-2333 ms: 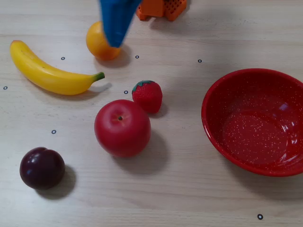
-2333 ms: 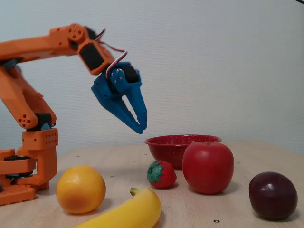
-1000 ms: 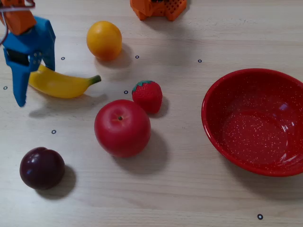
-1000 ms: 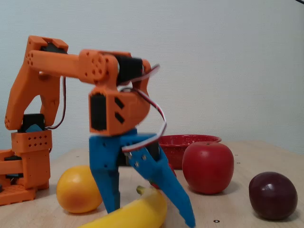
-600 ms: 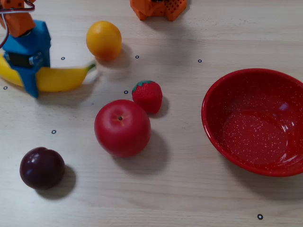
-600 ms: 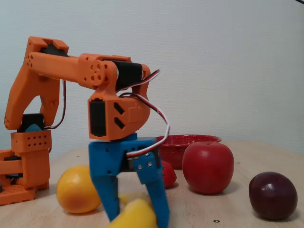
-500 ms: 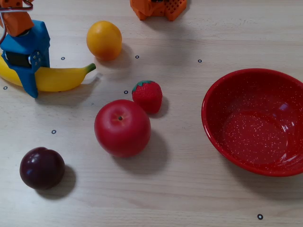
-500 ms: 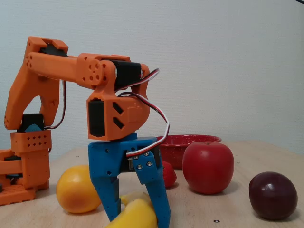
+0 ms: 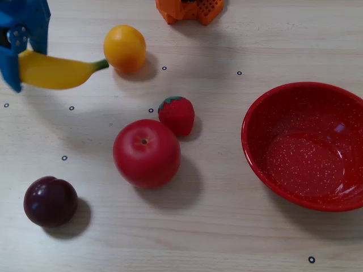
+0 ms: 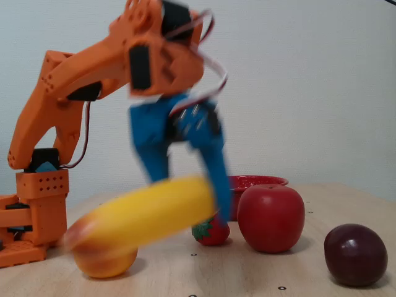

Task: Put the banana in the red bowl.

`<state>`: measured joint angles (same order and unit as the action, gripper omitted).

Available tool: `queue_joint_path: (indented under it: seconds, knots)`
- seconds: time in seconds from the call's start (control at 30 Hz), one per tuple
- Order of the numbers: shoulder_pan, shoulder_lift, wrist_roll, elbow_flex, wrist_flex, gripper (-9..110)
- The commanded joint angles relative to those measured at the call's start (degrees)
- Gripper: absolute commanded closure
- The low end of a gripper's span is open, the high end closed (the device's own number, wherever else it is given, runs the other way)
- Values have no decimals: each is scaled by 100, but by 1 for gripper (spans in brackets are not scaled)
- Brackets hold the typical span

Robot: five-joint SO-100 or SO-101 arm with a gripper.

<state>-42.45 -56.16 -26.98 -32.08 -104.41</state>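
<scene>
The yellow banana point(image 9: 57, 72) hangs in the air off the table, with my blue gripper point(image 9: 21, 59) shut around its middle at the far left of a fixed view from above. Its stem tip points right, toward an orange. Seen from the side in a fixed view, the banana point(image 10: 145, 216) is blurred and tilted, gripped by the blue gripper point(image 10: 189, 197) above the tabletop. The red bowl point(image 9: 256, 154) sits at the right with nothing in it, far from the gripper; only its rim point(image 10: 260, 181) shows behind the apple.
An orange point(image 9: 125, 48), a strawberry point(image 9: 176, 115), a red apple point(image 9: 146, 153) and a dark plum point(image 9: 50, 201) lie between the gripper and the bowl. The orange arm base point(image 9: 190, 8) stands at the top edge.
The gripper closed around the banana on the table, then lifted it clear of the surface; the banana now hangs higher and is blurred by motion.
</scene>
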Motion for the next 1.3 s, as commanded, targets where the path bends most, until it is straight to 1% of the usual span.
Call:
queue_joint_path:
  seconds: [0.0,0.17,0.37,0.47,0.6,0.77,1.07,1.27]
  knots:
    - [483,-1406,387,993,-343,101]
    - [1635,-2004,1090,1230,-281,101]
    - [3674,-2461,1819,1090,18,101]
    - [4597,-2479,1969,949,141,101]
    - [5546,-2276,2030,738,352,101]
    - [6214,-1688,1960,694,334,101]
    - [6785,-475,2021,984,-167,101]
    - [7233,220,2118,1274,-97,101]
